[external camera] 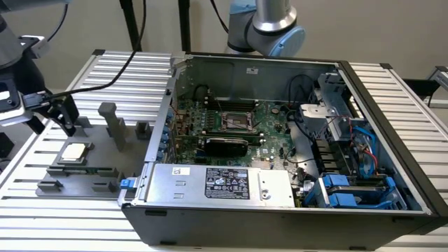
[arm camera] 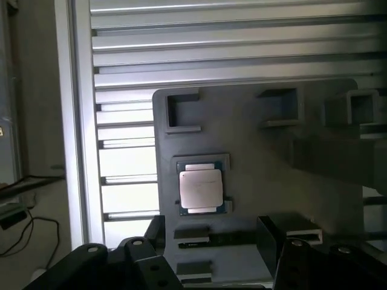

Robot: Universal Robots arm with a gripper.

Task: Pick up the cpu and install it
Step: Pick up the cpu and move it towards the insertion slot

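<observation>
1. **Part location.** The cpu [external camera: 73, 152] lies flat with its metal lid up, in a shallow square recess of the grey fixture plate [external camera: 98, 157]. The plate rests on the slatted aluminium table [external camera: 133, 68] at the exterior view's left, beside the open computer case [external camera: 280, 220]. The cpu is outside the case.
2. **Gripper state.** The gripper [external camera: 50, 125] hangs over the fixture plate, near the cpu but clear of it. Its jaws are spread wide and carry nothing. In the wrist view the two fingers [arm camera: 284, 257] stand well apart, and the cpu [arm camera: 201, 188] lies beyond their tips, not between them.
3. **Work status.** The CPU socket [external camera: 234, 122] on the motherboard [external camera: 269, 139] inside the case appears vacant. The pick-up is judged not yet made.
4. **Handling properties (judgement).**
   - The part is light, thin and rigid, and will not give under clamping.
   - The smooth metal lid is probably slippery.
   - The green substrate edge and the underside contacts are likely fragile, so excess force or a tilted lift risks damage.
5. **Grasp location (judgement).**
   - Take hold on two opposite side edges, centred along their length, so the part comes up level.
   - Avoid the corners and the lid face.
   - The recess frame sits close around the part. Whether it leaves finger clearance on every side cannot be told.
</observation>
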